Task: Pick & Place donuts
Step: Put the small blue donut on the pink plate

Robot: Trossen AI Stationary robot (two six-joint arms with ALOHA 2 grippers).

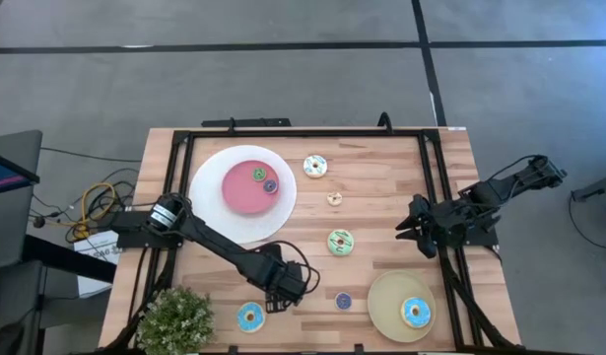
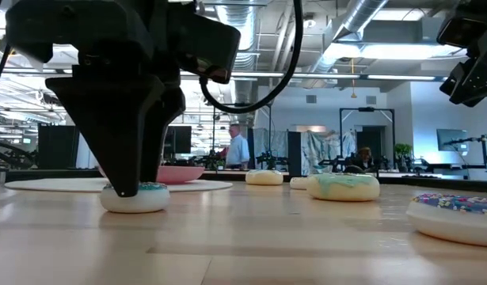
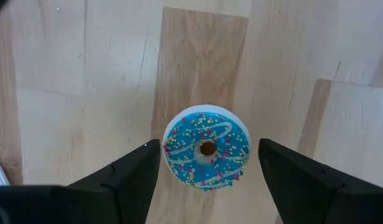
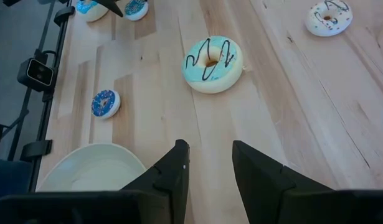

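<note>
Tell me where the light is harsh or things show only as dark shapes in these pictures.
Low view: bright ceiling lights and windows behind leave the left gripper a black silhouette over the blue-iced sprinkled toy donut. Left wrist view: even light, that donut sharp, the dark fingers soft-edged. High view: flat, mild shadows on the pale wooden table.

Larger toy ring donuts, four: blue-iced donut on bare worktop [image 1: 250,317], blue-iced donut on the tan plate [image 1: 416,313], cream donut [image 1: 315,166], light green donut [image 1: 340,242].
Tiny donuts, four seen: green [image 1: 258,174], purple [image 1: 270,185], cream [image 1: 334,198], blue [image 1: 343,301].
Plates, three: white plate, pink plate on top of it, round tan plate [image 1: 386,301].
One green potted plant [image 1: 174,318].
</note>
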